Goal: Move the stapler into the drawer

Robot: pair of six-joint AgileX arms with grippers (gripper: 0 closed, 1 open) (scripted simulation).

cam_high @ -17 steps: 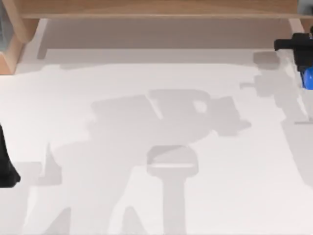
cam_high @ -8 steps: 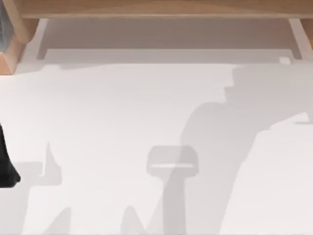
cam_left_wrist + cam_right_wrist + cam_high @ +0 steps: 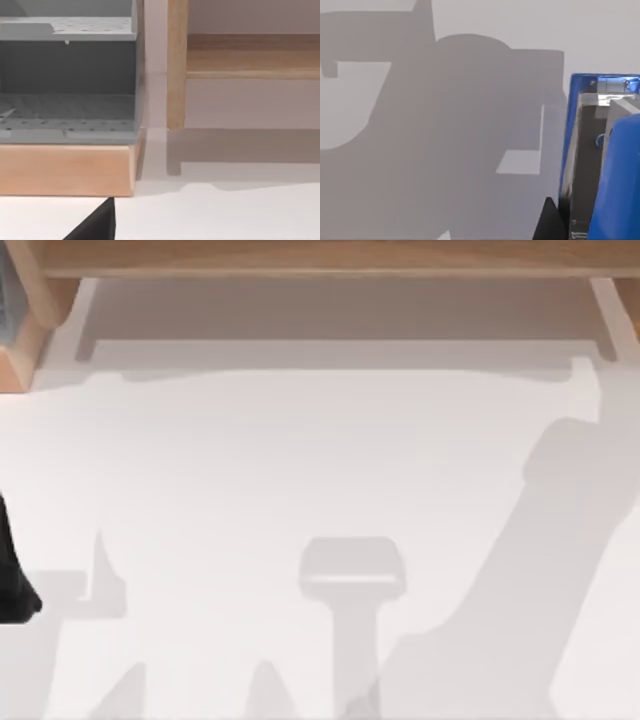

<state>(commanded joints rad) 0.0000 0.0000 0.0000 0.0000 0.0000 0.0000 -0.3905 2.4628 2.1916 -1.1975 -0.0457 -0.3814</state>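
The bright-blue stapler (image 3: 600, 165) with its dark grey underside sits very close in the right wrist view, above the white table. My right gripper (image 3: 585, 225) is shut on it, with one dark finger (image 3: 547, 225) showing beside it. In the top view, the arm's broad shadow (image 3: 540, 570) falls on the right part of the table. The wide band along the far edge is the shadow of a wooden board. My left arm (image 3: 10, 580) is parked at the table's left edge.
A grey perforated organiser (image 3: 67, 90) on a wooden base (image 3: 65, 167) stands at the far left corner, next to a wooden leg (image 3: 176, 65). White strips of table frame the board's shadow. A camera-stand shadow (image 3: 352, 575) lies mid-table.
The right gripper with the stapler, seen at the top view's far right edge a second ago, has left that view. Its shadow swept from the middle to the lower right.
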